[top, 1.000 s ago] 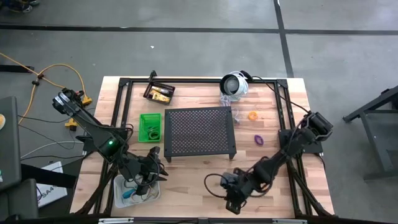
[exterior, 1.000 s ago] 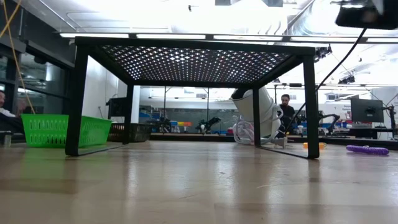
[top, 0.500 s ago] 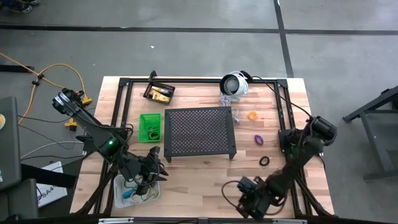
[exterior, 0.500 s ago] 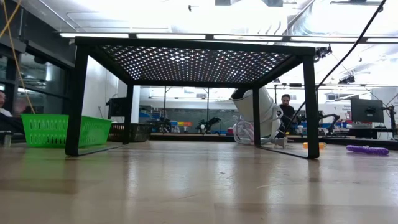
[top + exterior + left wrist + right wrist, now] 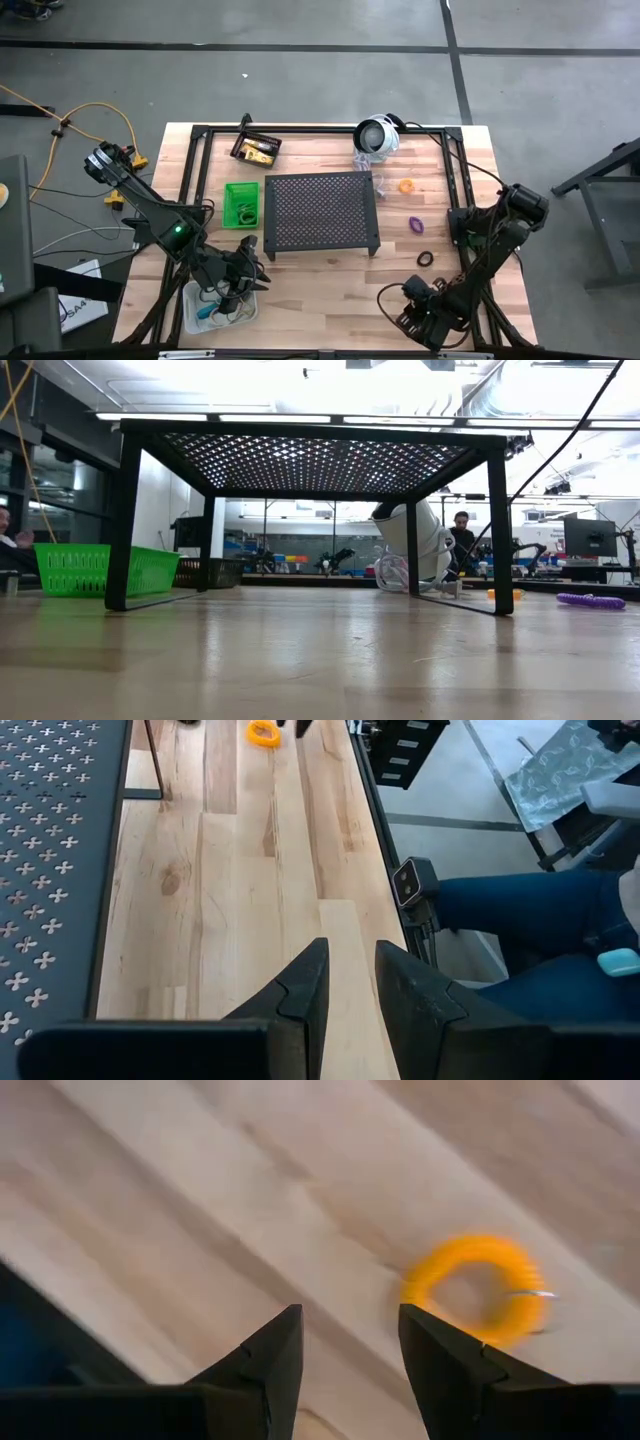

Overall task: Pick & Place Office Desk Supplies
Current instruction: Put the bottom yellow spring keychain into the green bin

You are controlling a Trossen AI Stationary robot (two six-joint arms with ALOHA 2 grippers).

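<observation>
Stand (image 5: 320, 212) sits mid-table. Off its front-left corner is the clear bin (image 5: 193, 305), with the left gripper (image 5: 350, 955) above it, fingers apart and empty. Front-right of the stand, the right gripper (image 5: 345, 1325) is likewise spread and empty. The orange loop (image 5: 407, 185) lies right of the stand: likely light, soft and springy, so pinch across one side of the ring.
</observation>
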